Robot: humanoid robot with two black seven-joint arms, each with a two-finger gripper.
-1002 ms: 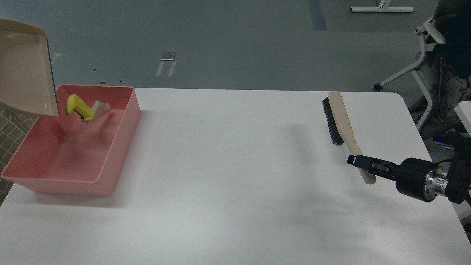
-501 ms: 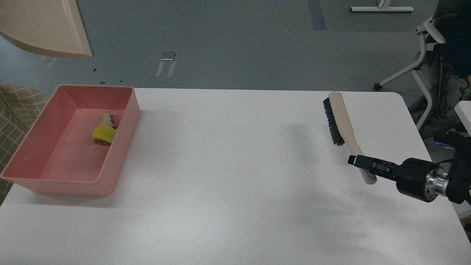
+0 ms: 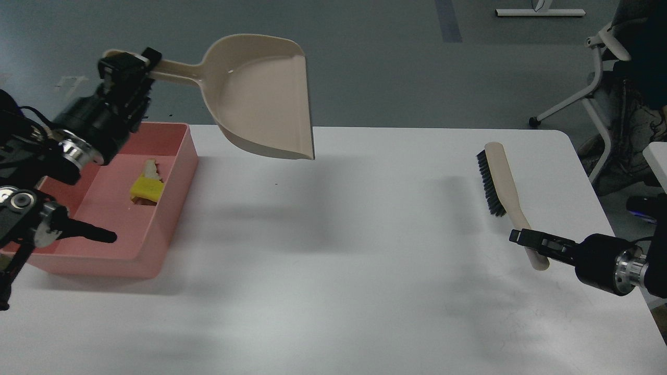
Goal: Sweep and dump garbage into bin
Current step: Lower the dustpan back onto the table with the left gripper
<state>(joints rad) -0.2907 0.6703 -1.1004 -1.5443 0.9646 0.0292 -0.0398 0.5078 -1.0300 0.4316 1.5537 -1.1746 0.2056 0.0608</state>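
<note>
The yellow scrap [image 3: 143, 188] and the pale stick-like piece [image 3: 150, 167] lie inside the salmon-pink bin [image 3: 172, 208] at the table's left. My left gripper [image 3: 127, 62] is shut on the handle of the beige dustpan [image 3: 260, 99], held in the air above the table's far edge, right of the bin. My right gripper [image 3: 526, 239] is shut on the handle of the beige brush [image 3: 503, 182] with black bristles, near the table's right side.
The white table [image 3: 338, 250] spans the view. My left arm's thick parts [image 3: 47, 198] cover the bin's left side. An office chair [image 3: 609, 78] stands beyond the table's far right corner.
The dustpan swung from the upper left to the right, out over the table's far edge, and my left arm came into view. The brush and right gripper shifted slightly right and nearer. The garbage rests in the bin.
</note>
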